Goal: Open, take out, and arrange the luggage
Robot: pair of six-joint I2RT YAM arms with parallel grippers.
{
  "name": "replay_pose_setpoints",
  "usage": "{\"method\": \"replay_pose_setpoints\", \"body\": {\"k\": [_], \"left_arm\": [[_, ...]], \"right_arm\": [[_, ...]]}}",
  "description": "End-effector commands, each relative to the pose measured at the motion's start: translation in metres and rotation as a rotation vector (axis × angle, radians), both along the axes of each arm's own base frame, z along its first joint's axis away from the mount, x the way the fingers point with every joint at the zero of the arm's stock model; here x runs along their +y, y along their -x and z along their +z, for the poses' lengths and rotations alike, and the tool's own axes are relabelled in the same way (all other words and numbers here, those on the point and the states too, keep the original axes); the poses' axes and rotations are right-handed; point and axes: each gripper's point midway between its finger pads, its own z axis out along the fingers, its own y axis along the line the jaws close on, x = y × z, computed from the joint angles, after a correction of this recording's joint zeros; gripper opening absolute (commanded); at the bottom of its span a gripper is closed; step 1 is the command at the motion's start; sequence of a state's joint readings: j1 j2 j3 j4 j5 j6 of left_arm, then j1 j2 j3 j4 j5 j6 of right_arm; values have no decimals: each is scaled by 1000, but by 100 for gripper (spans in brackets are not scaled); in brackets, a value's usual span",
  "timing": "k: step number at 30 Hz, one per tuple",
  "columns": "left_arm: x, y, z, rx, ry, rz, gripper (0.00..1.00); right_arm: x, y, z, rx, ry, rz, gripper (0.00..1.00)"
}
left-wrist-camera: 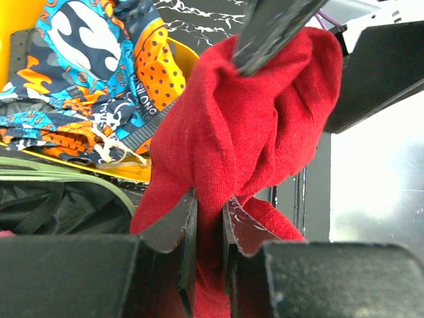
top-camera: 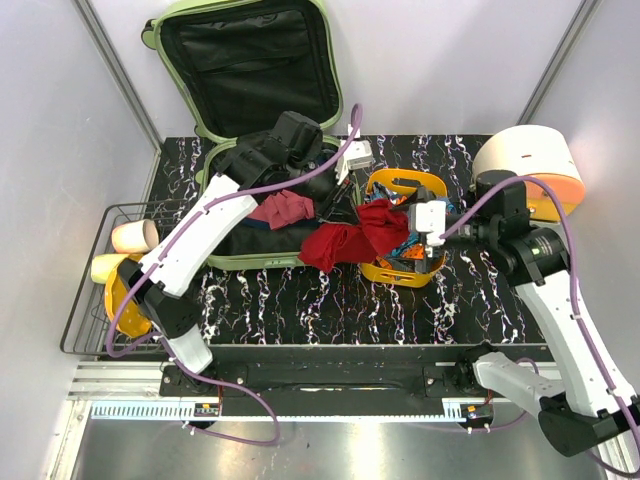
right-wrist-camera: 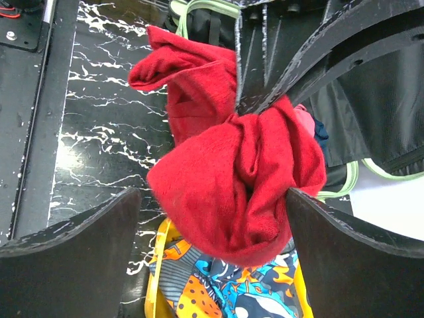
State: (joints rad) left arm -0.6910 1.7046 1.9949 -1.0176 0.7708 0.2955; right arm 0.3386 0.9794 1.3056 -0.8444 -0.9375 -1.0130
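The luggage (top-camera: pixel 250 70) lies open at upper left of the top view. My left gripper (left-wrist-camera: pixel 209 212) pinches a red garment (left-wrist-camera: pixel 252 119) beside the yellow-orange tray (top-camera: pixel 395 277). My right gripper (right-wrist-camera: pixel 212 228) gapes wide around it. A maroon cloth (top-camera: pixel 283 208) sits inside, so unpacking seems unfinished.

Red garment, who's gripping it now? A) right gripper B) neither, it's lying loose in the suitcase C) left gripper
C: in the left wrist view the left gripper is closed on the red garment, while the right gripper stands wide open around it.
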Motion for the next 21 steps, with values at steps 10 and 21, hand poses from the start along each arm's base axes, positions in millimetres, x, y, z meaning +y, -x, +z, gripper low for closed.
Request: {"method": "replay_pose_setpoints", "body": {"k": [10,21], "left_arm": [[-23,26,21,-25,81,-116,0],[-25,41,15,-17,83,-174,0]], "right_arm": [[31,-38,7,-137,26,-68,100],[27,-26,3,-186,38,-43,100]]}}
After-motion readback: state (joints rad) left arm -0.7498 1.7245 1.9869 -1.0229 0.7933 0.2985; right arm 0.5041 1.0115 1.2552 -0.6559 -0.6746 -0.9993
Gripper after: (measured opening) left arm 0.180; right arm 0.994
